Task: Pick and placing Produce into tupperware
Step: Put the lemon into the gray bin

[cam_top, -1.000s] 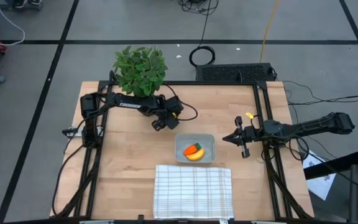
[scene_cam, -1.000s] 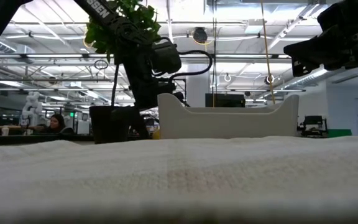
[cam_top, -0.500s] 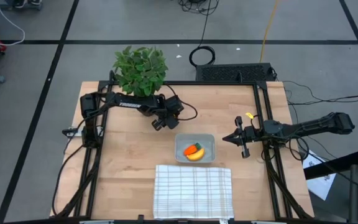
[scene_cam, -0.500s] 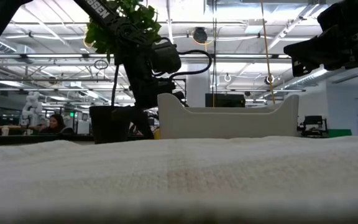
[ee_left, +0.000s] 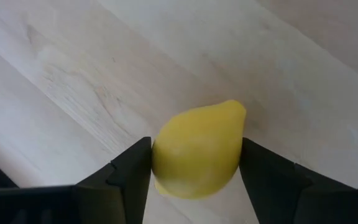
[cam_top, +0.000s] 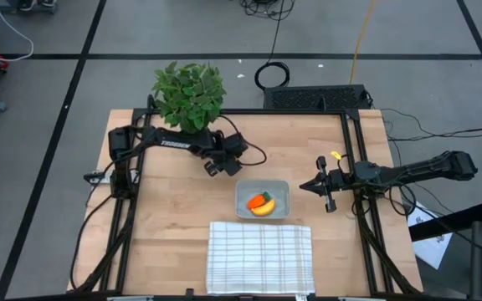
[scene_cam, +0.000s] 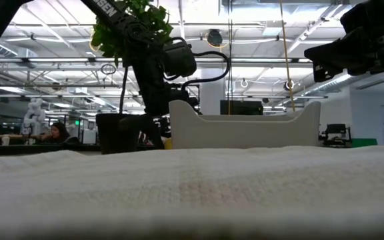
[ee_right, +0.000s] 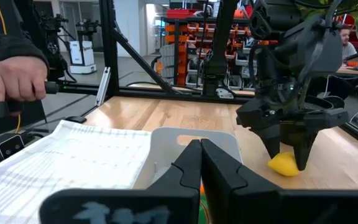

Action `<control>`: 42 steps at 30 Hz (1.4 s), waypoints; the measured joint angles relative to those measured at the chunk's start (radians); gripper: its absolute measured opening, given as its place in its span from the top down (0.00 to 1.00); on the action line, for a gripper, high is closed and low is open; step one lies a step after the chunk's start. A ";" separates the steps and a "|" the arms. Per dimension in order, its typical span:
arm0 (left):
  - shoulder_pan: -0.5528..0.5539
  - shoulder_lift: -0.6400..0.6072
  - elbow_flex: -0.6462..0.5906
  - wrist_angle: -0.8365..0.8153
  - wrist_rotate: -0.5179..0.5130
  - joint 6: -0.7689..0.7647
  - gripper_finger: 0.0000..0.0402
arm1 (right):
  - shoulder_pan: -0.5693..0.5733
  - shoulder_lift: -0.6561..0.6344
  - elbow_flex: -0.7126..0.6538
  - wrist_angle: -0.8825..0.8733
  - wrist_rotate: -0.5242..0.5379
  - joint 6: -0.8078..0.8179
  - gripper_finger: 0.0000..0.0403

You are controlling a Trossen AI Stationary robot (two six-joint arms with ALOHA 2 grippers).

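Observation:
The yellow lemon (ee_left: 197, 149) sits between the fingers of my left gripper (ee_left: 194, 163), which is shut on it, near the plant and beyond the tupperware's far left corner. From the right wrist view the lemon (ee_right: 283, 165) shows low at the table under my left gripper (ee_right: 288, 158). The tupperware (cam_top: 281, 191) holds the orange carrot (cam_top: 259, 200) and the yellow banana (cam_top: 263, 210). My right gripper (cam_top: 319, 186) is shut and waits in the air right of the tupperware. My left gripper pinches the lemon by its two opposite sides (ee_left: 157, 155), one finger on each. The fingers (ee_right: 303, 152) come from above, pointing down. The lemon's pointed end (ee_left: 235, 111) sticks out past the fingers. Whether its underside still rests on the wood, I cannot tell.
A white grid-striped cloth (cam_top: 259, 257) lies at the near edge, in front of the tupperware. A leafy potted plant (cam_top: 188, 94) stands at the far left corner. A person's hand (ee_right: 17, 81) holding a handle shows beyond the table. Bare wood (cam_top: 174, 217) lies at the left.
My left gripper's fingers have closed on the lemon; nothing else has moved.

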State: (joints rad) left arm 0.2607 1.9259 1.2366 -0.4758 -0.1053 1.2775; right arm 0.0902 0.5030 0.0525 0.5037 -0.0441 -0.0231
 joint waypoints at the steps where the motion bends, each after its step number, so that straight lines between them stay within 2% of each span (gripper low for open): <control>1: -0.004 -0.001 0.000 0.002 -0.002 0.000 0.46 | 0.000 0.000 0.000 0.000 0.000 0.000 1.00; 9: -0.026 -0.040 0.000 0.032 -0.036 -0.024 0.46 | 0.000 -0.001 0.000 0.001 0.000 0.000 1.00; 20: -0.066 -0.153 0.000 0.110 -0.011 -0.108 0.46 | 0.000 0.003 0.000 0.031 -0.003 0.011 1.00; 23: -0.076 -0.194 0.000 0.154 0.069 -0.190 0.46 | 0.000 0.006 0.000 0.035 -0.004 0.010 1.00; 27: -0.087 -0.232 0.001 0.208 0.227 -0.332 0.46 | 0.000 0.012 0.000 0.038 -0.004 0.008 1.00; 31: -0.105 -0.243 0.001 0.269 0.344 -0.512 0.46 | 0.001 0.016 0.000 0.045 -0.004 0.004 1.00; 35: -0.126 -0.238 0.001 0.286 0.416 -0.663 0.46 | 0.001 0.016 0.000 0.046 -0.004 0.004 1.00; 42: -0.198 -0.236 0.001 0.331 0.437 -0.736 0.46 | 0.001 0.016 0.000 0.046 -0.004 0.002 1.00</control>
State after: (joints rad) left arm 0.0628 1.6903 1.2377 -0.1447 0.3313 0.5416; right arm 0.0910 0.5186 0.0525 0.5494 -0.0483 -0.0206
